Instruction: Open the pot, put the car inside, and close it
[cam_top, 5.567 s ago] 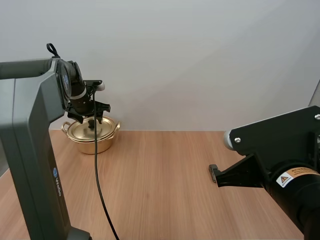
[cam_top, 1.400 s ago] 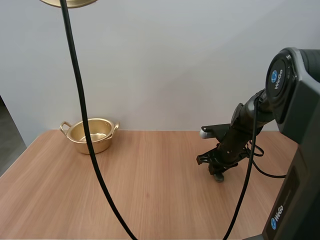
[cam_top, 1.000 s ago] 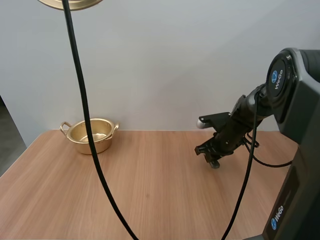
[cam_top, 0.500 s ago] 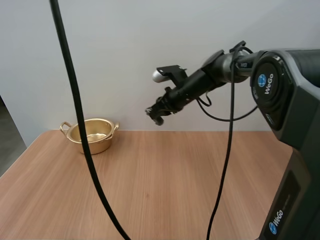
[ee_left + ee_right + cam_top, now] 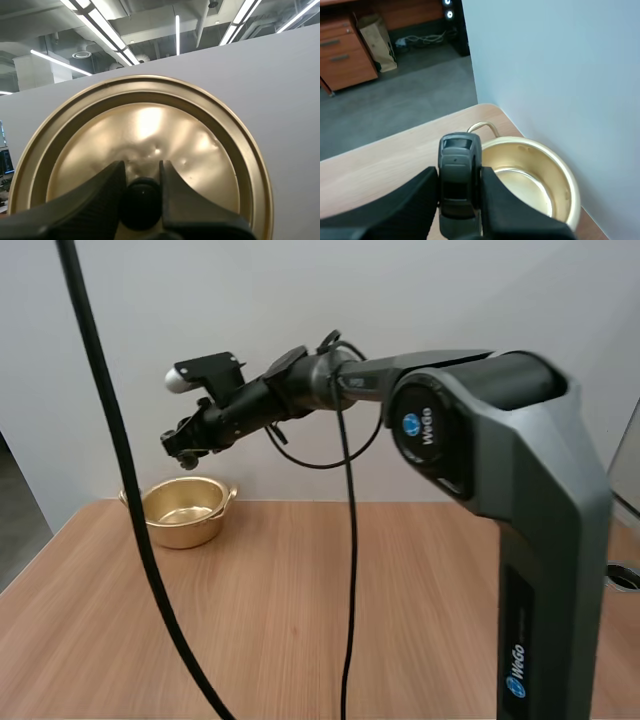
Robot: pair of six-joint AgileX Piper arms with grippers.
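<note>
My right gripper (image 5: 185,445) has swung nearly over the gold metal pot (image 5: 185,530) — pinching the small dark car (image 5: 459,165). Centre, lower, release (left gripper (image 5: 141,187) clamps the round gold lid (image 5: 150,125)).

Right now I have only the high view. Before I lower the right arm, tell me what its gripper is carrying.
Observer: In the right wrist view the right gripper pinches a small dark car between its fingers.
Operator: Check the pot for me.
Observer: That view looks past the car into the open pot. Nothing lies inside.
Operator: Report the lid.
Observer: In the left wrist view the left gripper is clamped on the black knob of the gold lid.
</note>
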